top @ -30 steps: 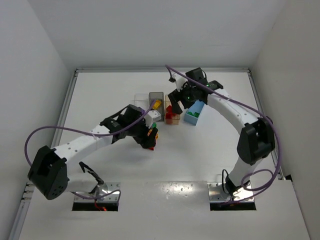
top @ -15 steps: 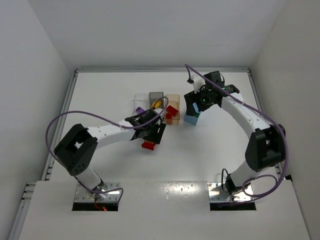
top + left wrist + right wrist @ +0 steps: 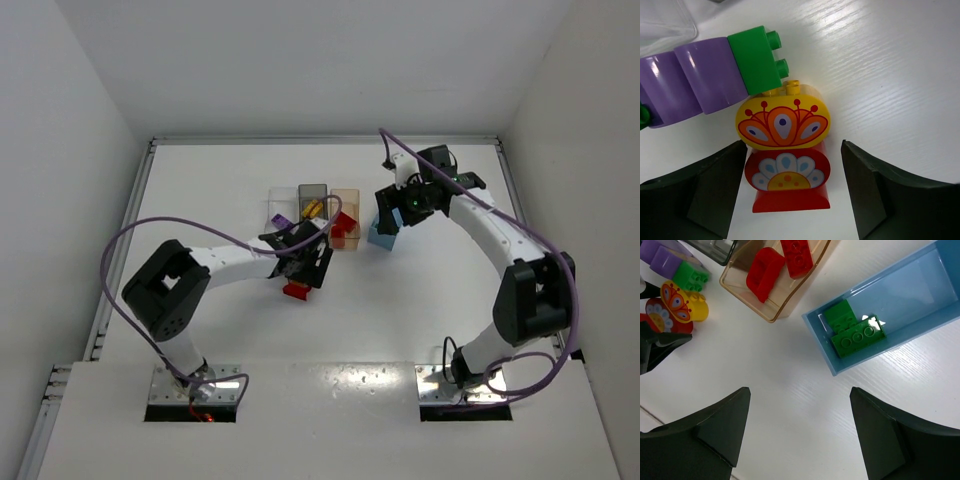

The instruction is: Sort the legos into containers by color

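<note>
Left gripper (image 3: 792, 145) spread open around red patterned brick (image 3: 787, 187), right gripper (image 3: 800, 390) held open near light blue bin (image 3: 912, 285), green legos (image 3: 852, 330) inside

A row of bins (image 3: 313, 192) stands mid-table. Two bricks (image 3: 852, 327) lie in the rightmost bin (image 3: 910, 290), two more in its neighbour (image 3: 795, 290) at nine o'clock. Loose bricks (image 3: 783, 125) cluster at the row's seven o'clock.

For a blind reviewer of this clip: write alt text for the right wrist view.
A light blue bin holds two green bricks, beside a tan bin holding two red bricks, on a white table. Loose yellow, red, green and purple bricks lie at far left; the arm's own dark fingers stand open and empty below.
</note>
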Available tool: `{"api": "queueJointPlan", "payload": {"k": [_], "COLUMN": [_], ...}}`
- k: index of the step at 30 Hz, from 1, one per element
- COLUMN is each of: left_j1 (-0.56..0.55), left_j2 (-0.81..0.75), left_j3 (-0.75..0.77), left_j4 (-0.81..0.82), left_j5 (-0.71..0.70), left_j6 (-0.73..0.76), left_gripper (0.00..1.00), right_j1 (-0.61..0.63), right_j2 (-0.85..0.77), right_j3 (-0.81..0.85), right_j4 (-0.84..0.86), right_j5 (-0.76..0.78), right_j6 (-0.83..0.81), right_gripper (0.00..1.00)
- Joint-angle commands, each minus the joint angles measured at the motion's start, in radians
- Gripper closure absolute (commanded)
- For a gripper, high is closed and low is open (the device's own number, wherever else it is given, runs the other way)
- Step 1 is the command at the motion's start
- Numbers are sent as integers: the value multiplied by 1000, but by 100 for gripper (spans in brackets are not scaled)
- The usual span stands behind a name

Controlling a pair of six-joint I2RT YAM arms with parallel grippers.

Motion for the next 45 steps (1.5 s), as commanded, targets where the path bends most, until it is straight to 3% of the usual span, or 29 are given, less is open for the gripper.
{"api": "queueJointPlan", "payload": {"k": [1,5,8,9,10,12,14,18,20,22,29,36,45], "left_j1": [6,16,16,16,16,16,16,16,16,6,-16,-36,-46], "left_j2": [17,36,36,22,1,-33,-131,-346,-424,-486,-486,-495,-475], "left_j3": [24,15,-6,-17,-17,-29,-71,-193,-233,-258,-229,-229,-183], "left_j4": [-6,-6,19,19,34,57,103,264,342,358,349,359,388], "left_j5": [-8,18,89,133,156,201,247,432,433,442,422,384,384], "left_j6": [-6,12,64,81,99,127,151,275,287,314,300,300,291], "left_gripper": [18,26,49,68,76,90,96,97,96,96,96,96,96], "right_j1": [-7,-7,-7,-7,-16,-16,-27,-27,-27,-27,5,57,131], "right_j2": [17,27,27,27,27,27,27,57,57,66,77,77,86], "right_j3": [28,28,28,28,19,19,10,-27,-47,-62,-76,-50,-62], "right_j4": [6,6,6,6,6,-3,-29,-68,-68,-36,79,141,120], "right_j5": [-25,-34,-34,-34,-61,-123,-201,-513,-642,-704,-862,-890,-778], "right_j6": [13,13,4,4,4,4,13,23,67,107,260,341,310], "right_gripper": [19,19,19,19,19,19,19,19,19,19,19,18,18]}}
